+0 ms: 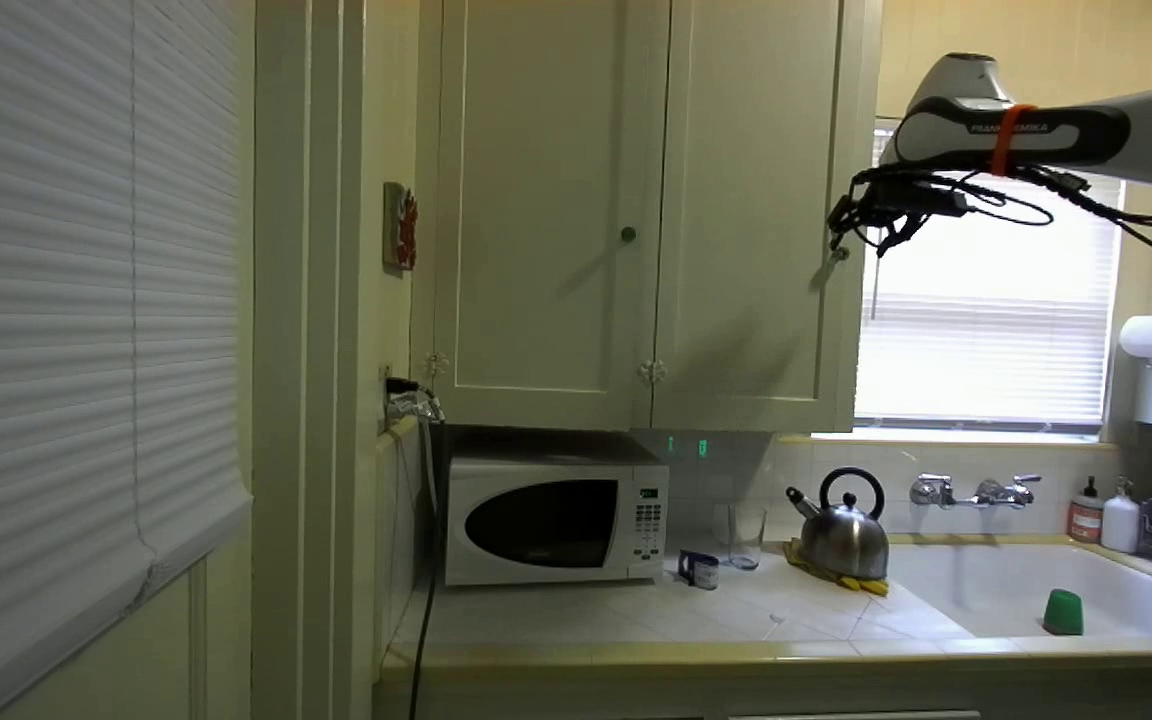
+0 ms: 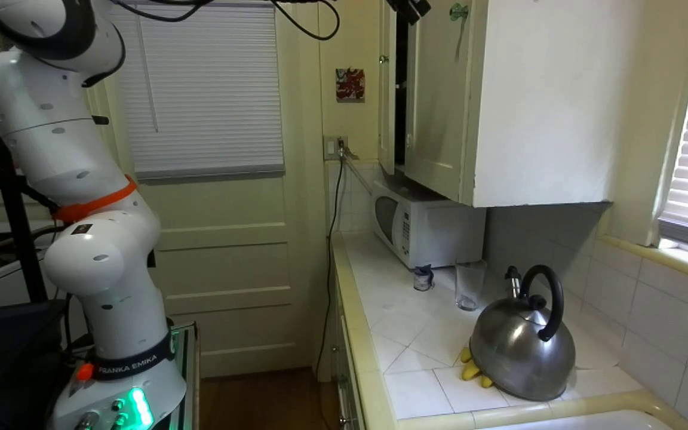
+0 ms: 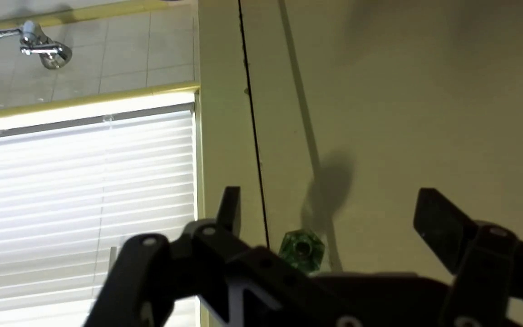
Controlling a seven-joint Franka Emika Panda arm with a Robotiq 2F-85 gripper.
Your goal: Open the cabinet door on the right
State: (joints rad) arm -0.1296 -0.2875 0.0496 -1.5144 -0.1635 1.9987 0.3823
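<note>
We see the gripper [image 2: 409, 8] cut off up top, near the green knob [image 2: 458, 11] on the closed door [image 2: 436, 113]. Far door [image 2: 386, 113] ajar, dark behind. Microwave [image 2: 442, 233], glass [image 2: 469, 289], kettle [image 2: 522, 352] along the counter [image 2: 392, 298] below.

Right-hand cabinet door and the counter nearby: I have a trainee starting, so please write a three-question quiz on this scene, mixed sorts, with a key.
1. Multiple choice: in the wrist view, what colour is the knob on the right-hand cabinet door? A red; B green; C yellow.
2. True or false: in the wrist view, the fingers stand apart.
3. Fill in: the kettle stands between the glass and the ____.

Key: 1 B; 2 true; 3 sink.
</note>
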